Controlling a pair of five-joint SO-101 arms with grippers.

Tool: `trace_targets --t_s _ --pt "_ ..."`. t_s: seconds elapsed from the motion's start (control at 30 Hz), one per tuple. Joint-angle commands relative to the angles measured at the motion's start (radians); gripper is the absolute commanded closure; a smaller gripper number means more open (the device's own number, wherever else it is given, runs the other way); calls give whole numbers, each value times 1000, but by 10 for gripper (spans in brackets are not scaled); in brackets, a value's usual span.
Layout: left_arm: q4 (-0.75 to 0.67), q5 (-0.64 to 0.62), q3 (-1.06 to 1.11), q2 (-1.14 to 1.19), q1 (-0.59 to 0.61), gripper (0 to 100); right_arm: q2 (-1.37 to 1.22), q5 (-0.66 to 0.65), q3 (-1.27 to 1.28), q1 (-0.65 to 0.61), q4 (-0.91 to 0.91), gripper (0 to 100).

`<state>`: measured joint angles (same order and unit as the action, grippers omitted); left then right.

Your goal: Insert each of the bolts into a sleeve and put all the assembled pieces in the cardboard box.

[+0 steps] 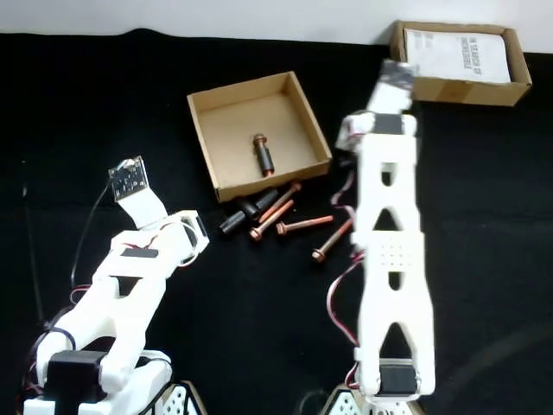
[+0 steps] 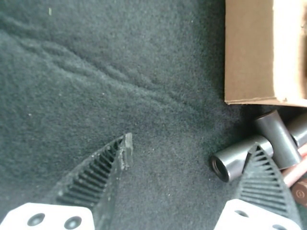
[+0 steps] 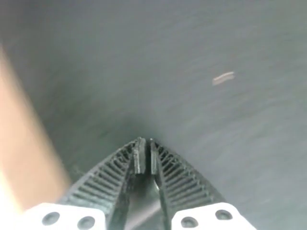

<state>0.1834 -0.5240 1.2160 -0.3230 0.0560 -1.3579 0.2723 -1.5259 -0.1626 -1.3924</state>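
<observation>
Left end effector [image 2: 191,148] spread wide, sleeve [image 1: 232,223] at mid-frame just beside one finger; closing now could knock it rolling. Right end effector [image 3: 144,155] clenched, empty.

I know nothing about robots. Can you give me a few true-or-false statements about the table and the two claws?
1. One assembled piece lies in the open box. True.
2. The left gripper is shut. False: it is open, with sleeves beside one finger.
3. Loose bolts lie on the table near the box. True.
4. The right gripper holds a bolt. False: it is shut, with nothing between its fingers.
5. The cloth on the table is white. False: it is black.
</observation>
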Motion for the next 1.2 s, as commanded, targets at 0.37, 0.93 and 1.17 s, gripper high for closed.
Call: trace_targets --t_s 0.37,0.93,1.17 --pt "-14 -9 -35 1 10 643 97 -12 -240 -44 -372 989" --pt "-14 -9 -35 1 10 643 467 25 -110 -130 -375 894" --pt "-14 -9 -35 1 8 643 710 110 387 -130 -372 894"
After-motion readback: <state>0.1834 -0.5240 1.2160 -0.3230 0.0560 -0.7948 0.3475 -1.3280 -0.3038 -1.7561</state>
